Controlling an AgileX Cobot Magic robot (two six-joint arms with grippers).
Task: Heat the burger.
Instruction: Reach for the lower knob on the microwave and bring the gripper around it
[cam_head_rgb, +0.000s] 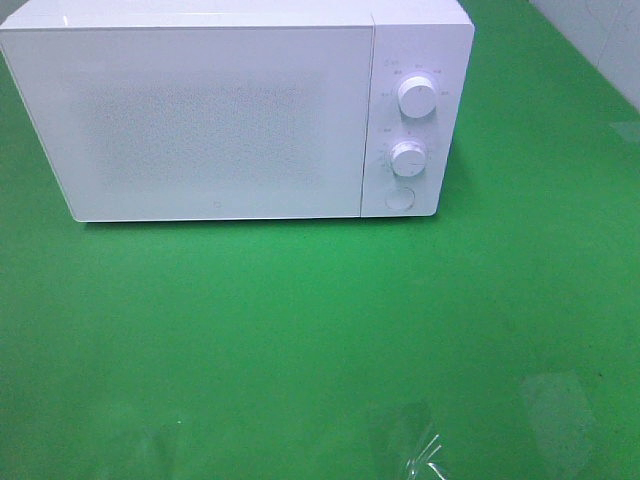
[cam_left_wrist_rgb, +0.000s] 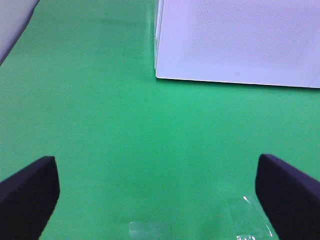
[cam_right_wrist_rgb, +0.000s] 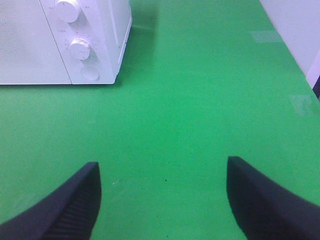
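Exterior high view: you see a white box-shaped microwave oven (cam_head_rgb: 235, 110) standing at the back of the green table mat (cam_head_rgb: 300, 330), its speckled door (cam_head_rgb: 190, 120) shut, with two round white dials (cam_head_rgb: 416, 97) and a round door button (cam_head_rgb: 400, 198) on its panel. No arm shows here.
Burger: not visible in any view (it may be behind the shut door, but you cannot tell).
Left wrist view: your left gripper (cam_left_wrist_rgb: 157, 192) hangs over bare mat with dark fingers (cam_left_wrist_rgb: 27, 195) spread wide, nothing between them; the microwave's door corner lies ahead.
Right wrist view: your right gripper (cam_right_wrist_rgb: 162, 202) is also spread apart and empty, the control panel well ahead of it.
Step in hand: judging by this, either the start or the dial-setting stage.
Next move: you probably need a fingertip squarely on the button or a dial.
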